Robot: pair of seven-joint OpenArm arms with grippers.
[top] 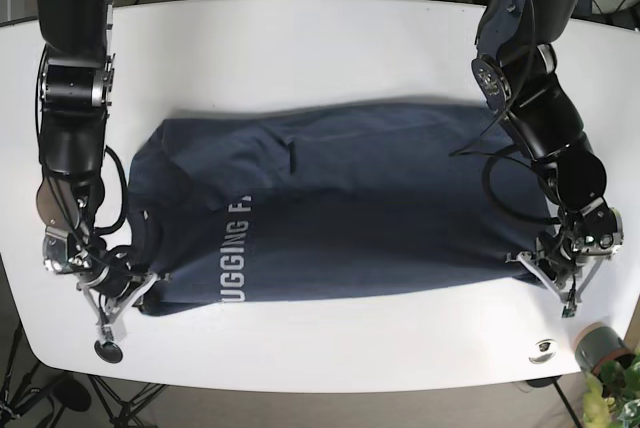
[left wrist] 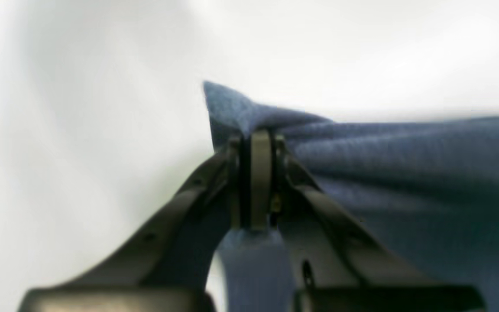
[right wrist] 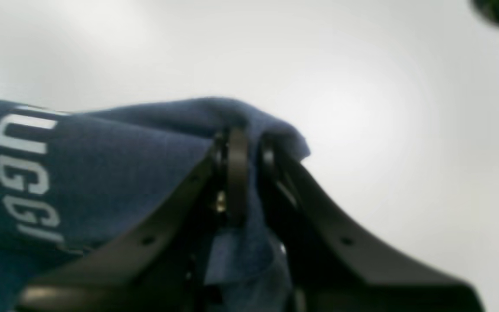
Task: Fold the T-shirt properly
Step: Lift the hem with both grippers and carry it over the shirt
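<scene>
I have both sets of jaws, left gripper [left wrist: 260,143] and right gripper [right wrist: 243,143], pinched tight on the near corners of the navy cotton T-shirt [top: 350,218] spread across the white desk [top: 300,48] between them, folding seemingly only just begun.

One navy T-shirt [top: 340,208] lies on one white worktop [top: 300,48]. Two black arms reach in, one at the left and one at the right, each ending in one claw: the left claw [top: 553,268] and the right claw [top: 130,288]. One small potted plant [top: 605,368] stands at the near right corner.
</scene>
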